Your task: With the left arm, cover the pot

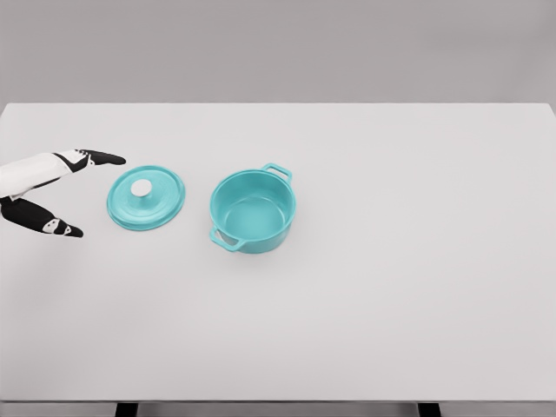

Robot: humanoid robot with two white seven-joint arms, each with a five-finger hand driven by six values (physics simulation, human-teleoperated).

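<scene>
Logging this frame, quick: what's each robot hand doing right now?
Left robot hand: open, fingers spread, holding nothing, beside the lid.
Right robot hand: not in view.

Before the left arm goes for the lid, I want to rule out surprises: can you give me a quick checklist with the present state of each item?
1. Left hand free to grasp: ok, fingers spread, holding nothing.
2. Teal lid reachable: ok, it lies flat on the white table just right of the hand, not yet touched.
3. Lid knob accessible: ok, it faces up, unobstructed.
4. Teal pot ready to cover: ok, upright, uncovered, and it looks empty.
5. Path from lid to pot: ok, nothing lies in the gap between them.
6. Right arm out of the way: cannot tell, it is out of view.
</scene>
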